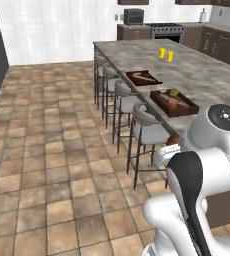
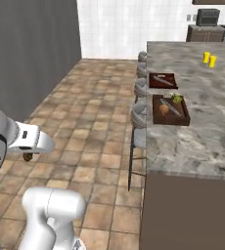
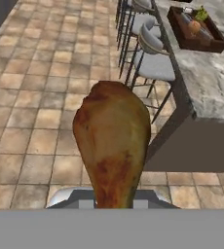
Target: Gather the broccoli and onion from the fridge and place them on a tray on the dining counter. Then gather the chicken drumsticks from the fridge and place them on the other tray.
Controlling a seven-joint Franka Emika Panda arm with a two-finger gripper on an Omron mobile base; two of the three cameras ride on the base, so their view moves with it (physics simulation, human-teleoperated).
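Stools [image 1: 137, 117] line the near edge of the dining counter [image 1: 207, 75] in the left base view, and two dark trays sit on the stone: the nearer tray [image 1: 174, 102] holds the onion [image 1: 172, 102] and broccoli [image 1: 173, 92], the far tray [image 1: 143, 77] looks free of food. A brown bit showing beside the arm's white body, low by the counter's end, may be the drumstick [image 1: 172, 140], though I cannot be sure.

From the right base view the arm reaches out over the tiled floor, well short of the counter. The loaded tray [image 2: 170, 110] lies nearer the robot, the far tray [image 2: 162, 80] beyond it, and two yellow cups [image 2: 209, 59] stand further along.

Looking down the hand, the drumstick [image 3: 113, 146] is pinched at its narrow end by the gripper [image 3: 113, 204], plump end pointing away, long axis running ahead. The loaded tray [image 3: 196, 30] sits up and to the right. My guess: the drumstick must travel past that tray to the other one, with stools and counter edge to clear.
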